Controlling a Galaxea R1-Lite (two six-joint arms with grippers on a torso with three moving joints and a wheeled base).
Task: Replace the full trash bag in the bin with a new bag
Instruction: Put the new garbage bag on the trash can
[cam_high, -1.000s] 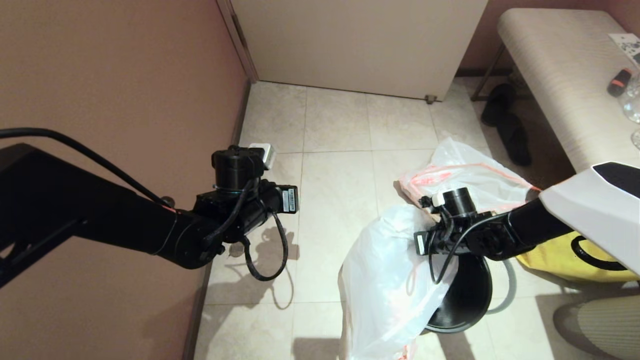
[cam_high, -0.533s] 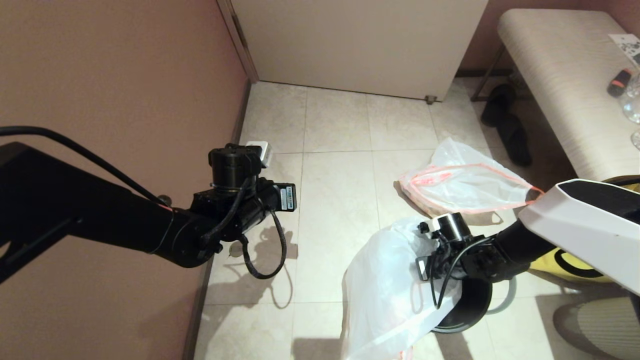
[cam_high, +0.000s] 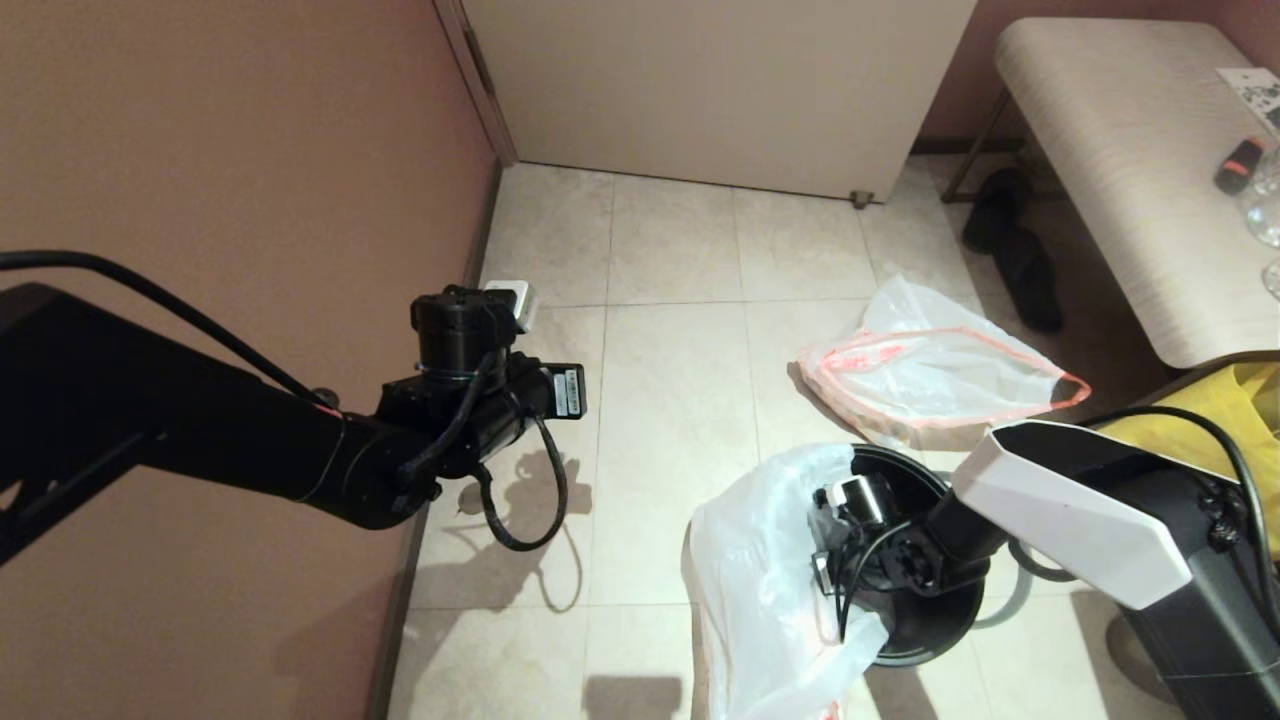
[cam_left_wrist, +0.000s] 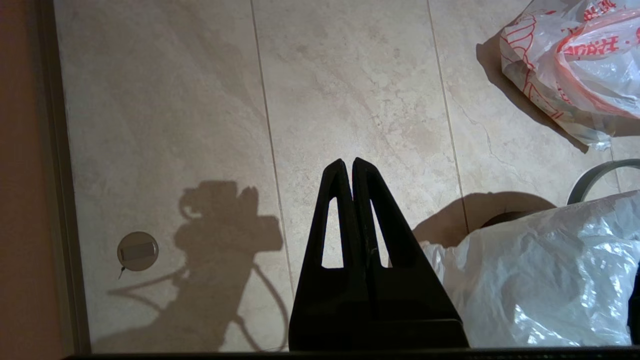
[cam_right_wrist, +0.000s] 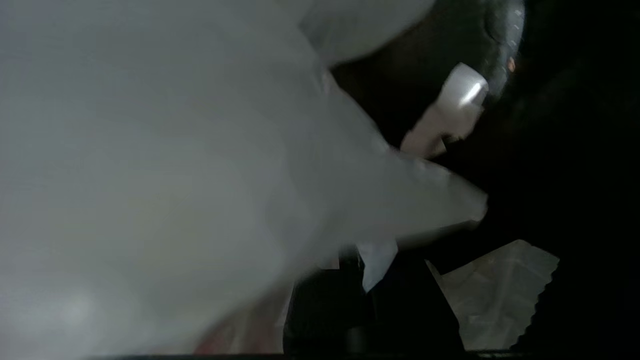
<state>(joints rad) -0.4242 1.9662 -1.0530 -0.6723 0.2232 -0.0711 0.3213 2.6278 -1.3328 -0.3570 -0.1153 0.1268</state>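
On the tiled floor (cam_high: 670, 400), well away from the brown wall (cam_high: 230, 160), a small black bin (cam_high: 930, 630) is seen, with a thin white bag (cam_high: 760, 590) draped over its near-left side and spilling down outside it. A second limp bag with a pink-red hem (cam_high: 930, 375) is laid flat on the tiles just beyond the bin — apart from it. A yellow bag (cam_high: 1240, 420) is partly seen behind the right arm. The right gripper (cam_right_wrist: 370, 295) is lowered into the bin's mouth, its fingers clenched; whether plastic is pinched cannot be told. The left gripper (cam_left_wrist: 348, 167) is held over bare tiles, well left of the bin, fingers pressed together on nothing.
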